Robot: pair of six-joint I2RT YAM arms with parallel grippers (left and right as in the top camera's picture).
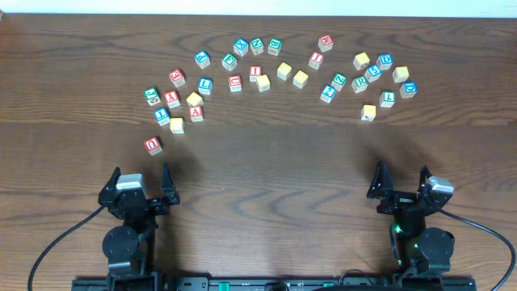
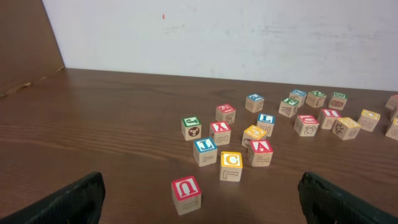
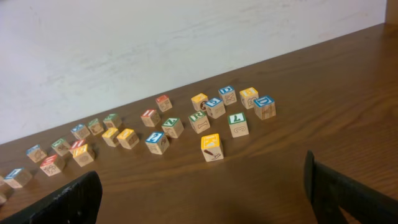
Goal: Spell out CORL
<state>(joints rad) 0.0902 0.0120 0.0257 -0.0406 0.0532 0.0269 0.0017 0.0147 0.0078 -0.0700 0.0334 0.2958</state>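
Small wooden alphabet cubes lie in an arc across the far half of the table. In the left wrist view a yellow-topped C cube (image 2: pixel 231 163) sits near a second yellow-topped cube (image 2: pixel 254 133) and a blue L cube (image 2: pixel 265 121). The C cube also shows overhead (image 1: pixel 177 124), as does the blue L cube (image 1: pixel 205 84). A green-topped cube that may be the R (image 3: pixel 199 118) lies in the right cluster; its letter is too small to be sure. My left gripper (image 1: pixel 139 179) and right gripper (image 1: pixel 401 182) are open, empty and well short of the cubes.
A red U cube (image 1: pixel 153 145) lies nearest, just ahead of my left fingers (image 2: pixel 186 190). A yellow cube with a hammer picture on its side (image 3: pixel 211 145) is the closest to my right gripper. Red-lettered cubes are mixed among the others. A white wall stands behind the table.
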